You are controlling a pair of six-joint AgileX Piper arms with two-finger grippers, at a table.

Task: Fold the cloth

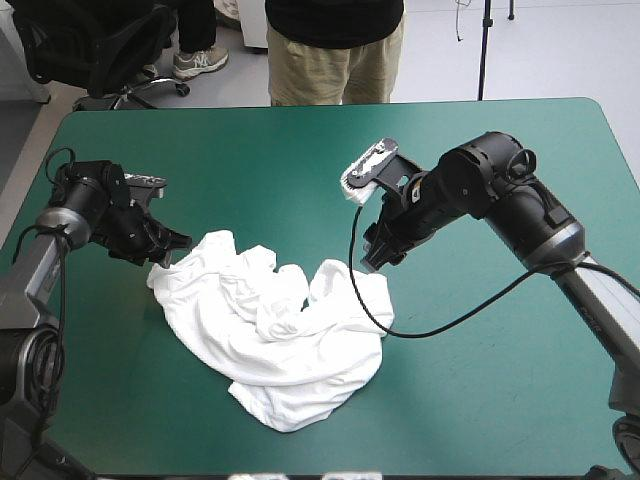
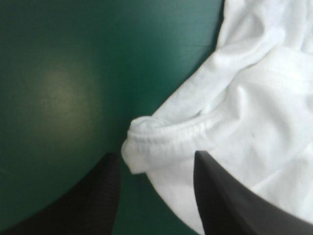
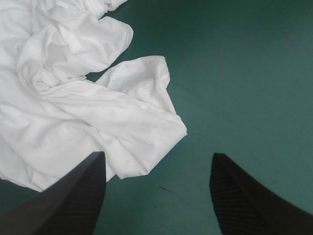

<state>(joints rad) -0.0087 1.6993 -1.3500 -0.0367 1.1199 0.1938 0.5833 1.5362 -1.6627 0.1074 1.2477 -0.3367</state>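
Teal-green table cover (image 1: 480, 400) bearing the white T-shirt (image 1: 275, 335), a crumpled heap lying toward 7 o'clock of centre. The left gripper (image 1: 172, 250), at the heap's 10 o'clock, has its fingers parted above a hemmed fold. The right gripper (image 1: 372, 262), at 2 o'clock, is spread wide over bare cover just beside a shirt corner.

place: robot lab | evidence: left arm (image 1: 28, 275), right arm (image 1: 540, 215) at teal-green table (image 1: 480, 400) | pale floor (image 1: 560, 50)

No legible text
Nothing could be read on the T-shirt (image 1: 290, 350) or the teal-green cover (image 1: 480, 400).
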